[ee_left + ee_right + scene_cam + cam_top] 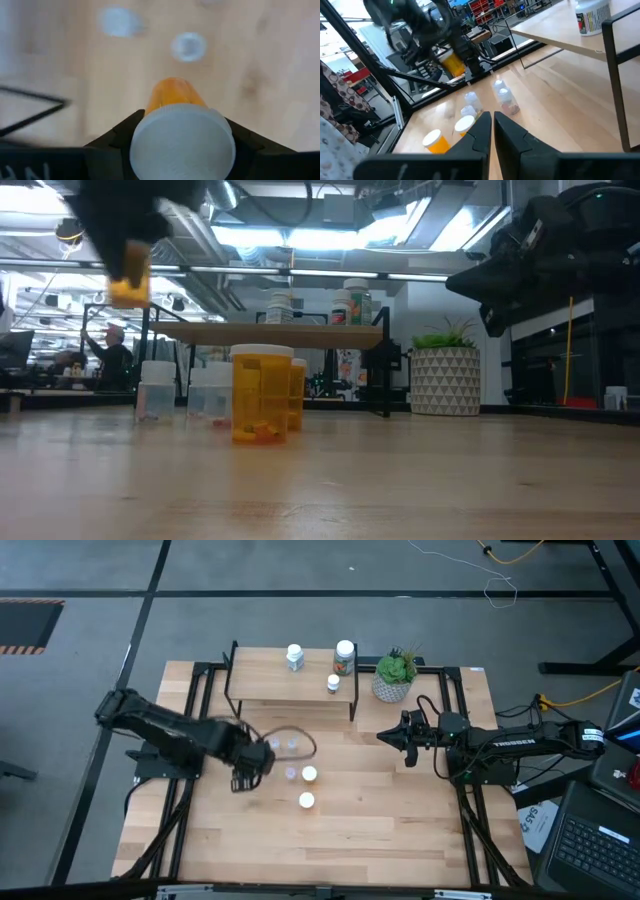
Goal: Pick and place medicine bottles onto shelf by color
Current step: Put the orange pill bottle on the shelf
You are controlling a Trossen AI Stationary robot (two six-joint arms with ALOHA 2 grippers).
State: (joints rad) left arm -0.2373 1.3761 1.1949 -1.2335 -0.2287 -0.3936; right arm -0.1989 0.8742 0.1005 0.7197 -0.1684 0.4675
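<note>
blurred — left arm (180,735) | cut off — orange bottle (176,97) base

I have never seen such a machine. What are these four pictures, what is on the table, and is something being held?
It is a robot with two dark arms at a wooden table; each arm ends in a two-finger gripper. One picture looks down from above, one looks level across the table, and two come from cameras on the arms' wrists.

The left gripper is shut on an orange bottle with a white cap, lifted above the table. The right gripper is shut and holds nothing, waiting near the potted plant.

On the table stand two more orange bottles and some clear bottles. Behind them is a small shelf carrying three bottles.
</note>
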